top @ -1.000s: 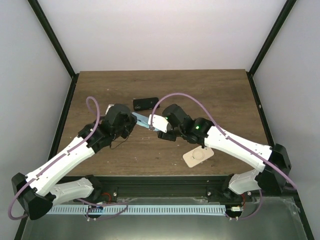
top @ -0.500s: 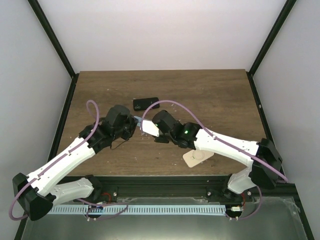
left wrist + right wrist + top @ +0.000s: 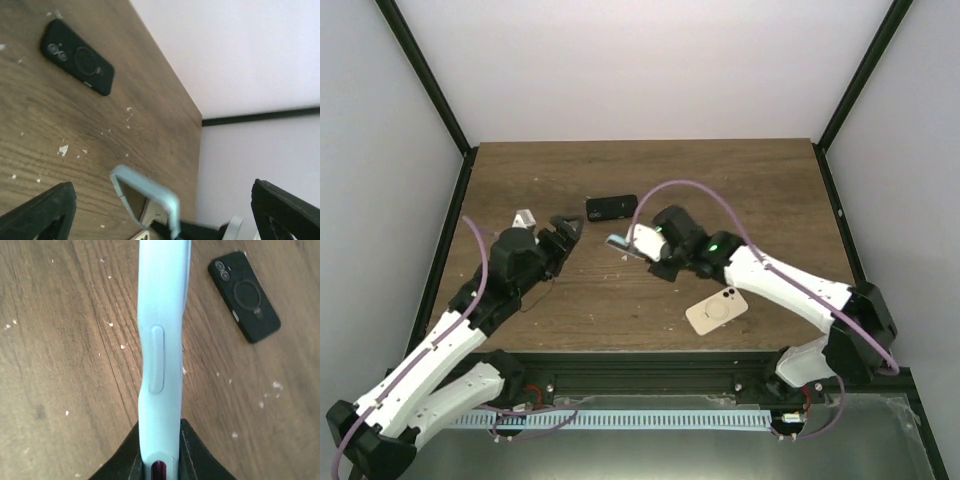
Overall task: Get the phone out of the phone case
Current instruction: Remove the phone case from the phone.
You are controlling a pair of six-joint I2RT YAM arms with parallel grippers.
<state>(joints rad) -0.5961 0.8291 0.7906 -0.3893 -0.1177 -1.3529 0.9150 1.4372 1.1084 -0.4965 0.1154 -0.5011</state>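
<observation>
My right gripper (image 3: 632,244) is shut on the short end of a light blue phone case (image 3: 618,242) and holds it on edge well above the wooden table (image 3: 760,190). In the right wrist view the case (image 3: 161,330) runs straight up from the jaws (image 3: 161,460), its side button facing me. The left wrist view shows the case (image 3: 150,195) as a blue rim with a dark inside. The phone is visible in it. My left gripper (image 3: 548,226) stands open to the left of the case, apart from it, with both fingertips (image 3: 45,212) wide and nothing between them.
A black slab (image 3: 611,207) with camera lenses and a ring on its back lies flat behind the case, also seen as the black slab (image 3: 244,296) (image 3: 77,56) in both wrist views. A beige slab (image 3: 717,310) of the same kind lies near the front edge under the right arm.
The left gripper opened, let go of the blue case and drew back to the left. The right gripper closed on the case and now holds it alone.
</observation>
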